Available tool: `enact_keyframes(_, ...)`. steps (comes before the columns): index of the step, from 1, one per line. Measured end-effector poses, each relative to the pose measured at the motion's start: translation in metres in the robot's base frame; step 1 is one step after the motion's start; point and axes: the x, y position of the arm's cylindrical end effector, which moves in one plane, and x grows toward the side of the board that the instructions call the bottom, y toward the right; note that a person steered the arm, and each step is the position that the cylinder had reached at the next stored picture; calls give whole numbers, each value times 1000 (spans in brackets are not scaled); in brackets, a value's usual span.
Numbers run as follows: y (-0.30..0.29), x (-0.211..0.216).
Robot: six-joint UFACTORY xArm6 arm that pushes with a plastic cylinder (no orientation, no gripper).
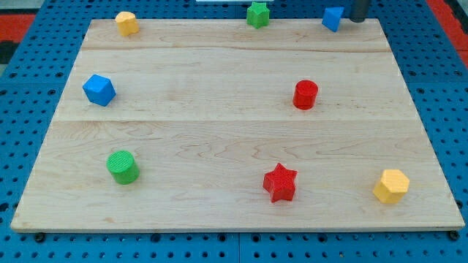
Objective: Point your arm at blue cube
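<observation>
Blue cube (99,90) lies at the view's left, well apart from my empty tip (357,21) beside another blue block (333,18).

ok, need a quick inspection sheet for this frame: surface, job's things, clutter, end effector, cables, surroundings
Surface: wooden board, flat, blocks spread out.
Job's things: blue cube near the view's left edge; a second blue block at the view's top right.
Clutter: yellow block, green star, red cylinder, green cylinder, red star, yellow hexagon.
End effector: dark rod at the view's top right, just right of the second blue block; my tip's end cannot be made out.
Cables: nothing seen.
Surroundings: blue perforated table.
</observation>
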Motion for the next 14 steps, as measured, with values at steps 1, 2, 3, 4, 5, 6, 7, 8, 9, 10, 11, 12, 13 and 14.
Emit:
enact_keyframes(1,-90,0)
enact_keyframes(2,-98,3)
enact_keyframes(3,-94,44)
enact_keyframes(4,-124,78)
enact_keyframes(5,-188,82)
enact_keyframes(6,-240,96)
enact_keyframes(7,-280,106)
enact_keyframes(8,-309,107)
enact_keyframes(9,-332,107)
enact_keyframes(10,-333,107)
enact_keyframes(11,-389,120)
enact_keyframes(12,-458,125)
enact_keyframes(13,-495,116)
enact_keyframes(14,-523,132)
